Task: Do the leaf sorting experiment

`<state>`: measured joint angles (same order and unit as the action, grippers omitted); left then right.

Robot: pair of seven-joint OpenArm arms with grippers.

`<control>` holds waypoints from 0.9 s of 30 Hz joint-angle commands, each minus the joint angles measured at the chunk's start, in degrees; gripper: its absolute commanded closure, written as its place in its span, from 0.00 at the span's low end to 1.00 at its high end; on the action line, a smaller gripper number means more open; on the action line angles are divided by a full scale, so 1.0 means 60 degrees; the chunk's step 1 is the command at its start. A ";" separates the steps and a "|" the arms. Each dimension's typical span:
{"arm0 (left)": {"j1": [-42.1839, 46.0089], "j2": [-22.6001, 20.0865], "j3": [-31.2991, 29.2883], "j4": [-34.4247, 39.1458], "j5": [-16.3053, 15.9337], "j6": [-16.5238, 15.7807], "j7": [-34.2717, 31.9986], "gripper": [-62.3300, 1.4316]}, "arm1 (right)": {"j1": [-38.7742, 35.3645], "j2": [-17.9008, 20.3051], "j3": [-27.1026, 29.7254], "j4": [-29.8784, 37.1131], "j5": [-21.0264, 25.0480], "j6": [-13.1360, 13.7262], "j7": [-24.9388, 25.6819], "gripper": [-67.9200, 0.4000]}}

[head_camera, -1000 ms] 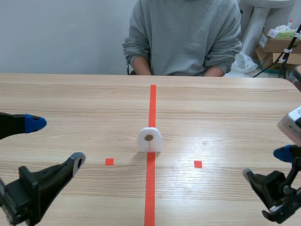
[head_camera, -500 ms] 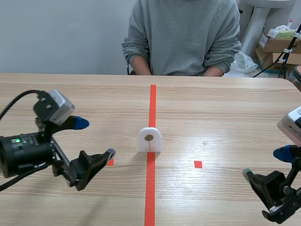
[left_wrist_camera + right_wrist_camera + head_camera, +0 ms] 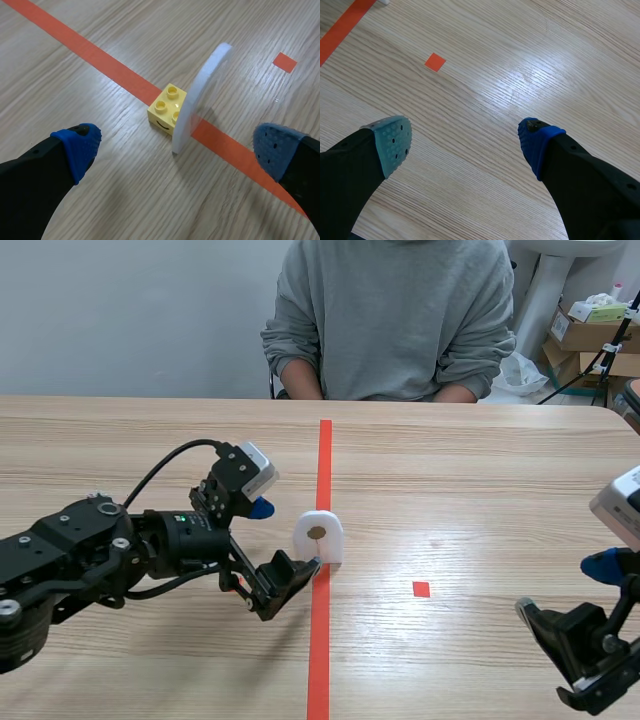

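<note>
Bright, even light from overhead leaves a pale sheen on the wooden table (image 3: 545, 67) ahead of the right gripper (image 3: 465, 140) and only faint, soft-edged shadows beneath the left gripper (image 3: 286, 537).

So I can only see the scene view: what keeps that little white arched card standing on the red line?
Observer: A yellow toy brick sits right against the back of the white card. Your view hides it.
Operator: Has the left pincer got hold of the card?
Observer: No. In the left wrist view the left pincer is open, and the card stands ahead of it, untouched.
Operator: And the other one?
Observer: The right wrist view shows the right pincer open, with nothing held in it.
</note>
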<state>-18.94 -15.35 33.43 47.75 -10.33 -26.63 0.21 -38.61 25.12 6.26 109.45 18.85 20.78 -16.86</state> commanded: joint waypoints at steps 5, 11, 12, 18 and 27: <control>-0.0426 0.0590 -0.0004 -0.0135 0.0149 -0.0015 -0.0131 0.00 | 0.0062 0.0095 0.0080 0.0113 0.0069 0.0004 0.0117 0.35; -0.0499 0.1082 -0.0004 -0.0375 0.0375 -0.0015 -0.0138 0.00 | 0.0062 0.0095 0.0080 0.0113 0.0069 0.0004 0.0117 0.35; -0.0499 0.1133 -0.0004 -0.0401 0.0433 -0.0015 -0.0135 0.00 | 0.0062 0.0095 0.0080 0.0113 0.0069 0.0004 0.0117 0.35; -0.0499 0.1140 -0.0004 -0.0404 0.0674 -0.0015 -0.0135 0.00 | 0.0062 0.0095 0.0080 0.0113 0.0069 0.0004 0.0124 0.35; -0.0499 0.1096 -0.0004 -0.0404 0.0703 -0.0007 -0.0135 0.56 | 0.0062 0.0095 0.0080 0.0113 0.0069 0.0004 0.0149 0.35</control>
<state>-21.56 -9.04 33.58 44.71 -5.72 -26.63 0.19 -38.61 25.12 6.26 109.45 18.85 20.78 -16.82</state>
